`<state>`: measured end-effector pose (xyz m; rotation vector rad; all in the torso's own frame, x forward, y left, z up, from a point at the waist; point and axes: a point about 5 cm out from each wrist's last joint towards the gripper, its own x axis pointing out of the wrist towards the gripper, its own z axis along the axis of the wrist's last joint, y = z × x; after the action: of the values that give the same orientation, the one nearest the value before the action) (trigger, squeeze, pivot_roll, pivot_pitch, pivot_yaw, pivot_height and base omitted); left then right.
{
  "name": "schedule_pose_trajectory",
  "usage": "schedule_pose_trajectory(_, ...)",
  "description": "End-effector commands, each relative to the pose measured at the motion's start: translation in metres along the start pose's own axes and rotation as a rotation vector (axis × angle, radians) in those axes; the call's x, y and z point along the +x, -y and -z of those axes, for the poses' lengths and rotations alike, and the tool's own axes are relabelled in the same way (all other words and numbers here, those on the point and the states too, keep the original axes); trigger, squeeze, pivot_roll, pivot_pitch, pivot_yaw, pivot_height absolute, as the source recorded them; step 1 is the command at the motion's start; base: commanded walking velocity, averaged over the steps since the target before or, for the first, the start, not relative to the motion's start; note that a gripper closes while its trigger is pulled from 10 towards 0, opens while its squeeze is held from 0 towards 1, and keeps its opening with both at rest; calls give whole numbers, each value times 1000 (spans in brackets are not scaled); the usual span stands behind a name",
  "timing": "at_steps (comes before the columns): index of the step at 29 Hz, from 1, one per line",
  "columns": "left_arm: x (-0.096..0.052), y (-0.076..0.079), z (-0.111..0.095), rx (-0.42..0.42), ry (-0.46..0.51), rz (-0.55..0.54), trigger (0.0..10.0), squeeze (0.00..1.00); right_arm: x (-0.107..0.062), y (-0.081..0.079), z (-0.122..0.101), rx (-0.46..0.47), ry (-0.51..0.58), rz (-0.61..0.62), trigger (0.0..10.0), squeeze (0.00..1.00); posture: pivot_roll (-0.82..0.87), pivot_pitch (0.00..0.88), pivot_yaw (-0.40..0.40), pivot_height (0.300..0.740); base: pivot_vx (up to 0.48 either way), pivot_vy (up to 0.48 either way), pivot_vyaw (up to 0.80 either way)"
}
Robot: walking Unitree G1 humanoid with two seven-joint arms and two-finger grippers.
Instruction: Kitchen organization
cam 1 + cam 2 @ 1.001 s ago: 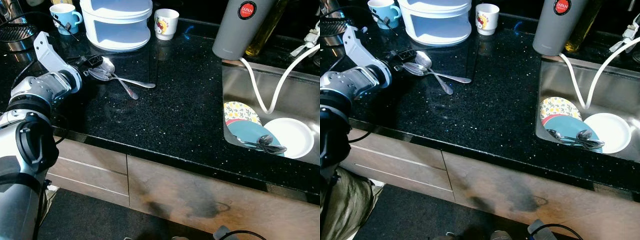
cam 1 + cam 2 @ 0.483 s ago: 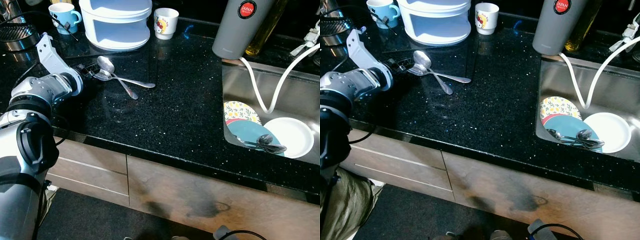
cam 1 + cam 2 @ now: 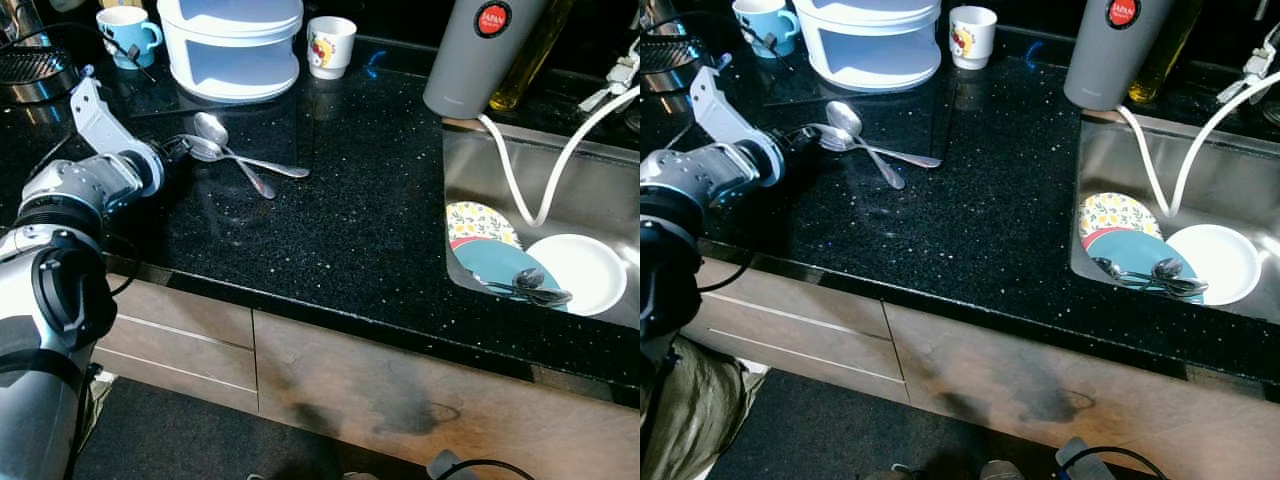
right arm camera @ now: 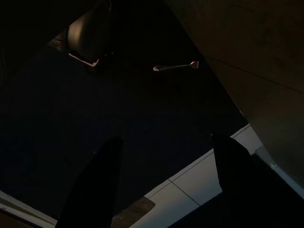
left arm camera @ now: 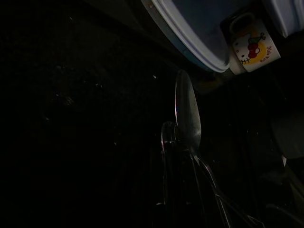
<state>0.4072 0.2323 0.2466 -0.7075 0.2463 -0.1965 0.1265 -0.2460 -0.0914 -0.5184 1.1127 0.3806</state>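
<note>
Two silver spoons (image 3: 228,152) lie crossed on the black counter (image 3: 360,220), their bowls toward the left; in the left wrist view the same spoons (image 5: 187,116) stand out of the dark. My left gripper (image 3: 173,151) sits low on the counter just left of the spoon bowls, its black fingers lost against the dark stone. At the right, the sink (image 3: 600,180) holds a floral plate (image 3: 480,221), a teal plate (image 3: 492,262), a white plate (image 3: 588,272) and dark cutlery (image 3: 532,287). My right gripper (image 4: 166,185) hangs idle and open over the floor.
Along the back stand a white stacked container (image 3: 232,45), a cartoon cup (image 3: 331,45), a blue mug (image 3: 125,32), a grey flask (image 3: 475,55) and an oil bottle (image 3: 532,55). A white hose (image 3: 520,185) dips into the sink. A wire basket (image 3: 35,65) sits far left.
My left gripper has sunk a little toward the counter. The spoons have barely shifted.
</note>
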Motion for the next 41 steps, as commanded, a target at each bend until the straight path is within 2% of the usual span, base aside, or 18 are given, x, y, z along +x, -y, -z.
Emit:
schedule_pose_trajectory(1, -6, -17, 2, 18, -19, -68, 0, 0, -1, -1, 7, -3, -23, -4, 10000, 0, -126, 146, -55, 740, 0, 0, 0)
schedule_pose_trajectory(7, -8, -8, -10, 22, 24, 7, 0, 0, -1, -2, 5, -1, -21, -1, 10000, 0, -123, 137, -47, 740, 0, 0, 0)
schedule_pose_trajectory(8, -9, 7, -23, 23, 66, 119, 0, 0, 0, -2, 3, 1, -19, 1, 10000, 0, -118, 128, -44, 740, 0, 0, 0)
schedule_pose_trajectory(10, -9, 16, -29, 29, 89, 180, 0, 0, 0, -2, 3, 2, -18, 2, 10000, 0, -115, 123, -43, 740, 0, 0, 0)
schedule_pose_trajectory(12, -10, 36, -39, 61, 120, 329, 0, 0, 1, -2, 0, 4, -15, 4, 10000, 0, -106, 114, -40, 740, 0, 0, 0)
schedule_pose_trajectory(17, -11, 56, -41, 96, 123, 491, 0, 0, 2, -2, -3, 7, -10, 6, 10000, 0, -100, 100, -36, 740, 0, 0, 0)
schedule_pose_trajectory(18, -12, 64, -41, 101, 123, 562, 0, 0, 2, -2, -4, 9, -8, 7, 10000, 0, -97, 94, -35, 740, 0, 0, 0)
schedule_pose_trajectory(19, -12, 64, -41, 101, 123, 562, 0, 0, 2, -2, -4, 9, -8, 7, 10000, 0, -97, 94, -35, 740, 0, 0, 0)
schedule_pose_trajectory(20, -14, 70, -41, 80, 126, 631, 0, 0, 3, -3, -6, 14, -3, 9, 10000, 0, -91, 85, -30, 740, 0, 0, 0)
schedule_pose_trajectory(23, -14, 72, -40, 76, 130, 652, 0, 0, 3, -3, -7, 15, -3, 10, 10000, 0, -87, 77, -29, 740, 0, 0, 0)
schedule_pose_trajectory(28, -20, 77, -32, 8, 151, 790, 0, 0, 4, -4, -10, 27, 2, 11, 10000, 0, -73, 44, -21, 740, 0, 0, 0)
schedule_pose_trajectory(31, -27, 77, -24, -109, 177, 901, 0, 0, 5, -5, -11, 44, 0, 7, 10000, 0, -61, 26, -18, 740, 0, 0, 0)
schedule_pose_trajectory(32, -30, 74, -13, -160, 165, 935, 0, 0, 5, -6, -12, 47, -7, -1, 10000, 0, -54, 16, -16, 740, 0, 0, -788)
schedule_pose_trajectory(33, -30, 74, -13, -160, 165, 935, 0, 0, 5, -6, -12, 47, -7, -1, 10000, 0, -54, 16, -16, 740, 0, 0, -788)
schedule_pose_trajectory(34, -33, 74, 2, -206, 151, 974, 0, 0, 6, -6, -12, 50, -15, -5, 10000, 0, -51, 7, -13, 740, 0, 0, -788)
schedule_pose_trajectory(36, -36, 74, 11, -229, 139, 994, 0, 0, 6, -7, -13, 50, -21, -7, 10000, 0, -48, 3, -12, 740, 0, 0, -788)
schedule_pose_trajectory(39, -41, 80, 34, -322, 125, 1043, 0, 0, 7, -7, -16, 47, -22, -7, 10000, 0, -41, 0, -2, 740, 0, 0, -788)
schedule_pose_trajectory(41, -42, 83, 40, -339, 121, 1053, 0, 0, 7, -7, -17, 47, -21, -7, 10000, 0, -40, 0, 1, 740, 0, 0, -788)
